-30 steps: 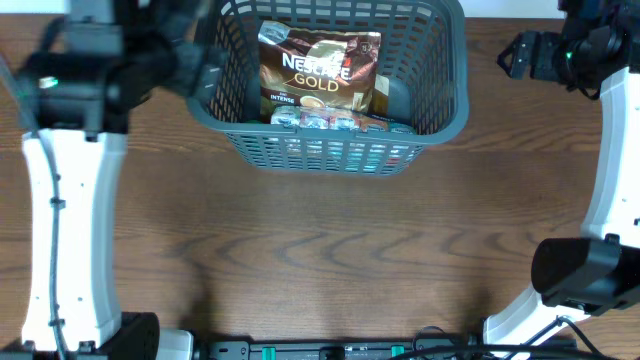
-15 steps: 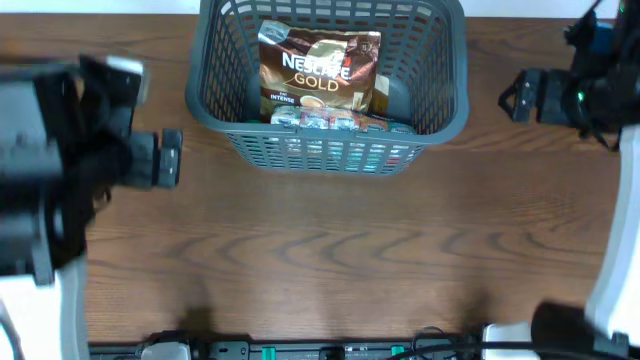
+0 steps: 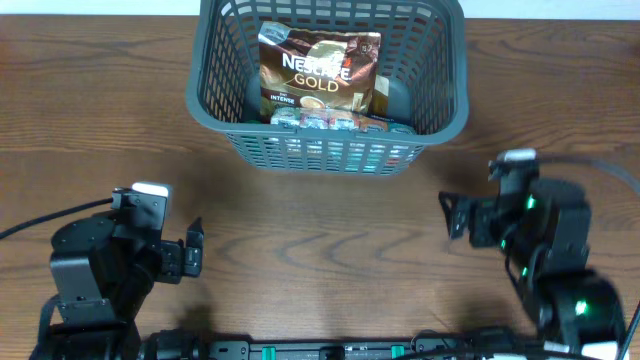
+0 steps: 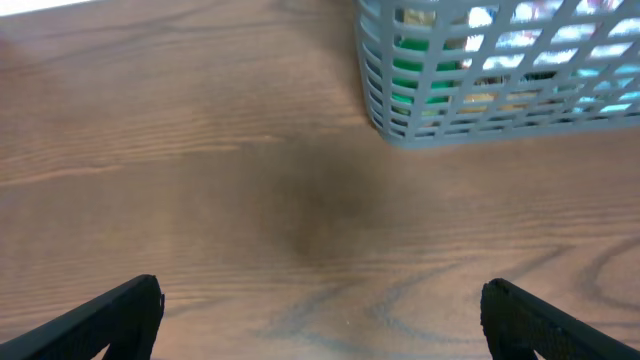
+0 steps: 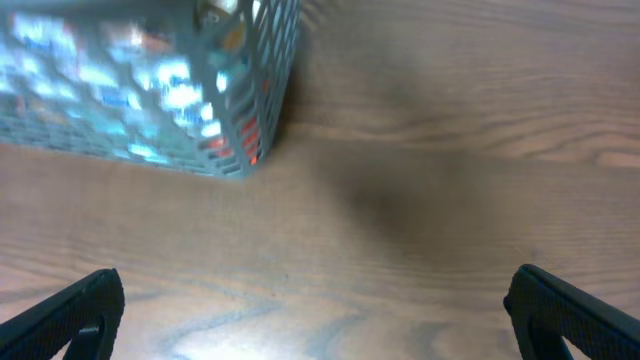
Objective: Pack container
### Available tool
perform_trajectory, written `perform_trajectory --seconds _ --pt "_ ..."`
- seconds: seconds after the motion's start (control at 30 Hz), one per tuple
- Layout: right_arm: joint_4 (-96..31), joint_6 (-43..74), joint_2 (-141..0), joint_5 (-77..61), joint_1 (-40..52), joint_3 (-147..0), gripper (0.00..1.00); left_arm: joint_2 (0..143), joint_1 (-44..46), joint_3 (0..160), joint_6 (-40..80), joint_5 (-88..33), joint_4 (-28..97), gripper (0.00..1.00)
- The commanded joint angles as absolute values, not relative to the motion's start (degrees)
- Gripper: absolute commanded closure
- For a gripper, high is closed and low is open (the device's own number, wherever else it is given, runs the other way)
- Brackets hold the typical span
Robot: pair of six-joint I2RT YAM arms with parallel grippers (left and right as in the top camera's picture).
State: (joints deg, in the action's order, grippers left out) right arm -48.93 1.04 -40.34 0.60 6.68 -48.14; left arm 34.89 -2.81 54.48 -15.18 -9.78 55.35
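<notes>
The container (image 3: 455,90) is a large dark grey lattice basket at the top middle of the table. Inside it lies a brown Nescafe Gold coffee pouch (image 3: 320,70) and several small packets (image 3: 340,122) along its near wall. My left gripper (image 3: 196,250) is open and empty at the lower left, well short of the basket; the left wrist view shows its fingers (image 4: 320,315) spread wide over bare wood, with the basket's corner (image 4: 480,120) ahead. My right gripper (image 3: 448,215) is open and empty at the lower right; its fingers (image 5: 320,315) are spread, and the basket corner (image 5: 240,150) is ahead to the left.
The wooden table (image 3: 320,250) stretches between the two arms in front of the basket. A black rail with connectors (image 3: 320,350) runs along the front edge. A white wall strip (image 3: 100,8) borders the far side.
Both arms have pulled back from beside the basket to low positions near the front edge, left arm at lower left, right arm at lower right. The basket and its contents have not moved.
</notes>
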Motion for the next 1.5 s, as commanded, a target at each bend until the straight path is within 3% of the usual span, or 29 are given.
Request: perform_trajectory --seconds 0.0,0.2,1.0,1.27,1.47 --pt "-47.3 2.1 -32.1 3.0 8.3 -44.2 0.01 33.7 -2.8 53.9 -14.7 -10.7 55.2 0.02" --pt "-50.2 2.1 -26.3 3.0 8.2 -43.9 0.01 33.9 -2.8 53.9 -14.7 -10.7 55.7 0.02" --pt "-65.5 2.1 -24.7 3.9 8.4 -43.8 0.01 33.9 -2.8 53.9 -14.7 -10.7 55.6 0.01" --pt "-63.6 2.1 -12.8 4.3 6.4 -43.6 0.01 33.9 -2.8 53.9 -14.7 -10.7 55.6 0.02" --pt "-47.1 2.0 -3.6 4.5 5.9 -34.6 0.01 33.9 -2.8 53.9 -14.7 -10.7 55.6 0.02"
